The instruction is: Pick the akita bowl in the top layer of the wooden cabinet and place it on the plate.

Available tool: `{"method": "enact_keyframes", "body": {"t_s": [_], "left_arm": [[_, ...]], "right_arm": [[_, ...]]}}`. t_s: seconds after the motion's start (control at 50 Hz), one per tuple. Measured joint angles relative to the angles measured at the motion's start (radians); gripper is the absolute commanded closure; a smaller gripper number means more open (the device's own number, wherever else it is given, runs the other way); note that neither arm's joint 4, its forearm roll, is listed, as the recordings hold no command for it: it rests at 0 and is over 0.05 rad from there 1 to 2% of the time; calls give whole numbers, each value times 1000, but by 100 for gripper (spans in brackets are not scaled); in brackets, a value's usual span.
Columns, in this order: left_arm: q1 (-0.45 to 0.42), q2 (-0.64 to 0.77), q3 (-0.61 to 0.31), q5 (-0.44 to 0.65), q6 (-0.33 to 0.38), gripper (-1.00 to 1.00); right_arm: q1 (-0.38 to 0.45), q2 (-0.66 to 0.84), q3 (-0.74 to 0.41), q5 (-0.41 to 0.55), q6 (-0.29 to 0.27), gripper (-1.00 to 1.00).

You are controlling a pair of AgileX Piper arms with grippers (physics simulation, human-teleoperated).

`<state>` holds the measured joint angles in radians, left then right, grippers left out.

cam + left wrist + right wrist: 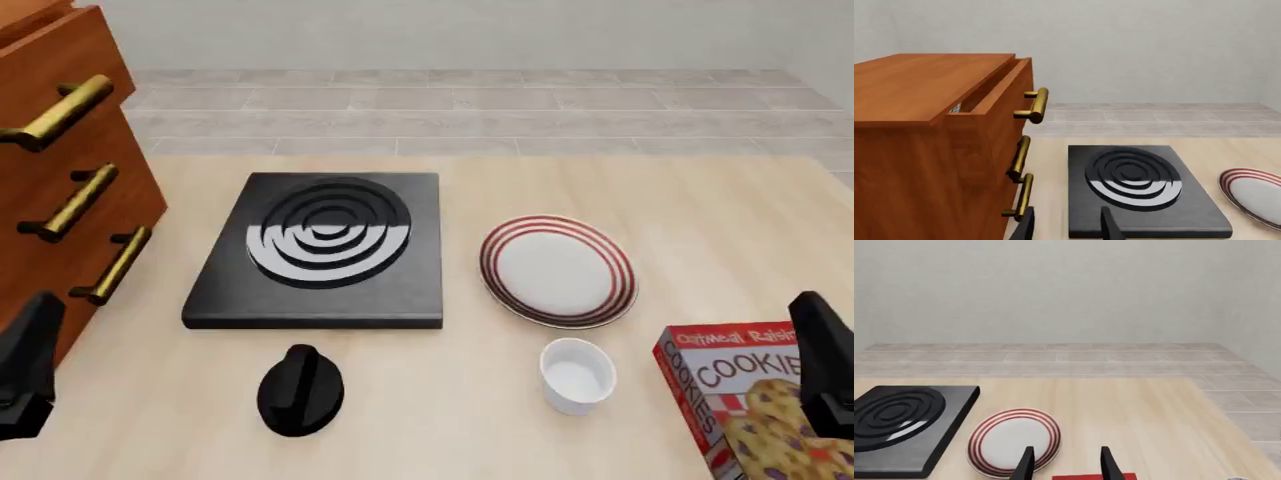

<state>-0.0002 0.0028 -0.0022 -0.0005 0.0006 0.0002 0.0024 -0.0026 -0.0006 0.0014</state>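
Front view showed both arms only as dark shapes at the lower corners, so the jaws could not be judged there; the wrist views settled it. The left gripper (1066, 225) had its fingers parted with nothing between them, hanging over the near edge of the black stove (1141, 192), and the right gripper (1065, 465) stood likewise parted and empty, above the plate (1014, 439) and the red top of a cookie box (1094, 476). Only the left wrist view showed the top of the cabinet (921, 150): its top drawer (997, 87) was pulled out a little, and in the narrow gap a small pale, patterned patch (955, 108) was perhaps the bowl, too hidden to be sure. From the front the cabinet was cut off at the left edge, leaving just three brass handles (60, 112). That view alone showed a white cup (577, 374) near the plate, and a black knob (300, 390) in front of the stove.
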Motion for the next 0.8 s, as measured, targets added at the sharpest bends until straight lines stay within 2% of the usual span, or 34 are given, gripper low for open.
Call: {"method": "enact_keyframes", "body": {"t_s": [0.36, 0.8], "left_arm": [[-9, 48, -56, 5, -1, -100], [-44, 133, -263, 82, -17, -100]], "right_arm": [[0, 10, -3, -8, -6, -100], [-1, 4, -4, -6, -8, -100]]}}
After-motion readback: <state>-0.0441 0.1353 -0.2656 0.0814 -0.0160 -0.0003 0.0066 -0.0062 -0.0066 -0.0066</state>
